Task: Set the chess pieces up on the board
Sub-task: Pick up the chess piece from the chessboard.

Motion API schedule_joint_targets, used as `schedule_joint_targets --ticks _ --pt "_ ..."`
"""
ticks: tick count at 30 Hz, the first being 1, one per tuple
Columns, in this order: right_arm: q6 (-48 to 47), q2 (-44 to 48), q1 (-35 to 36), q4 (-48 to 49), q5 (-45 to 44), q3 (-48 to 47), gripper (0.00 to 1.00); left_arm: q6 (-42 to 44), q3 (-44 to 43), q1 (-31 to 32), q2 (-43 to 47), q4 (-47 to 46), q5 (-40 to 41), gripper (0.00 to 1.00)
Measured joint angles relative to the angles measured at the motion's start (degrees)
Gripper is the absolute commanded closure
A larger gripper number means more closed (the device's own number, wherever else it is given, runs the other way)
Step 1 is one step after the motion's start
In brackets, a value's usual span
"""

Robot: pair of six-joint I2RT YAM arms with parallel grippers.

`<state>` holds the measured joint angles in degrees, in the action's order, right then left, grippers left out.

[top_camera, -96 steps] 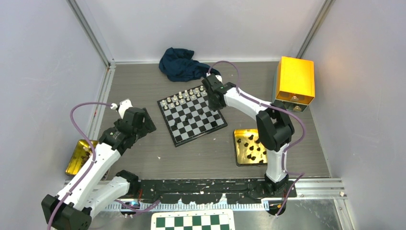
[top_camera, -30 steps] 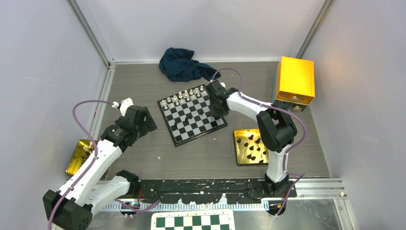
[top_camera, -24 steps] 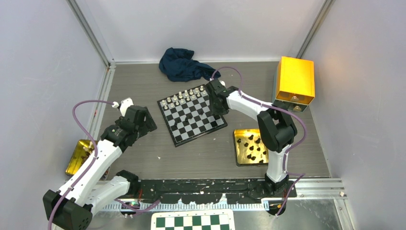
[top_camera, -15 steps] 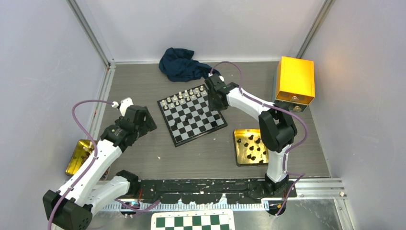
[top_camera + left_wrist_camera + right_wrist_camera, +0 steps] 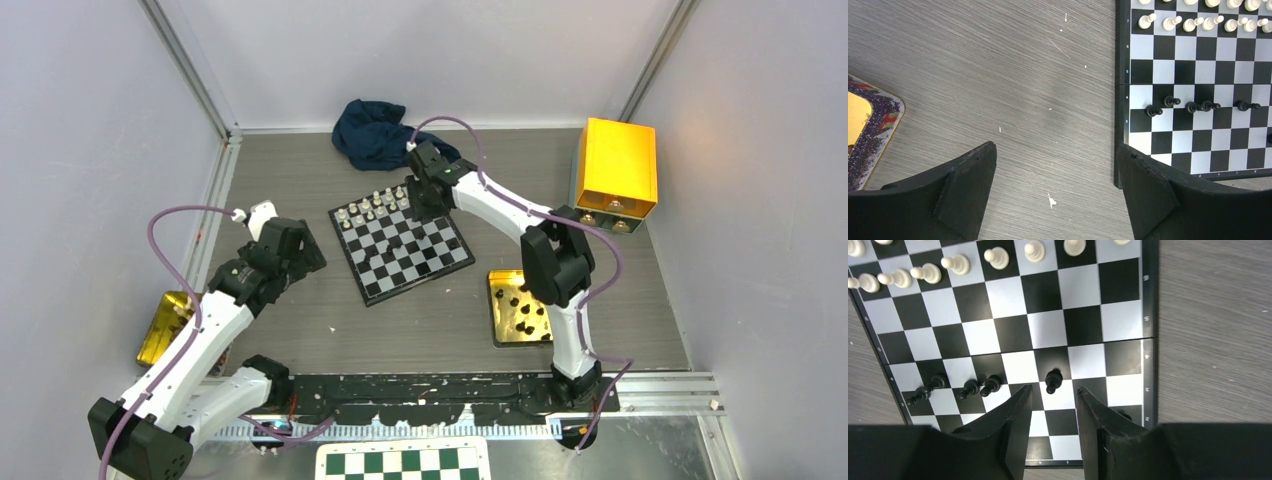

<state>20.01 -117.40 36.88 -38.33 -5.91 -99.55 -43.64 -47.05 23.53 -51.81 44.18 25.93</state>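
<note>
The board lies mid-table, turned a little. White chess pieces line its far side. In the right wrist view several black pieces stand in one loose row, among them a pawn just beyond my right gripper. That gripper is open with nothing between its fingers, and it hovers over the board's far right part. My left gripper is wide open over bare table beside the board's edge, holding nothing. It sits left of the board.
A gold tray holding black pieces lies right of the board, and another gold tray lies near the left wall. A blue cloth is at the back, a yellow box at back right, and a green-and-white board at the near edge.
My right gripper has drawn back from the board's right side toward its far edge, with its jaws opening wider. The left arm has stayed where it was.
</note>
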Motion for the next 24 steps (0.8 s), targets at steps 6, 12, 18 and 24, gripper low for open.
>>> schedule_joint_targets --ticks 6,12,18,24 --pt "-0.26 -3.93 0.9 -1.64 1.27 -1.07 0.56 0.5 -0.02 -0.02 0.0 0.0 0.07 0.09" --pt "-0.24 -5.03 0.94 -2.62 1.81 -1.07 0.56 0.61 -0.02 -0.02 0.0 0.0 0.15 0.09" --pt "-0.24 -5.51 0.94 -2.69 2.01 -1.07 0.6 0.63 -0.02 0.0 -0.02 -0.02 0.24 0.09" --pt "-0.24 -6.75 0.94 -2.67 2.25 -1.07 0.65 0.66 -0.02 -0.02 0.0 -0.02 0.44 0.09"
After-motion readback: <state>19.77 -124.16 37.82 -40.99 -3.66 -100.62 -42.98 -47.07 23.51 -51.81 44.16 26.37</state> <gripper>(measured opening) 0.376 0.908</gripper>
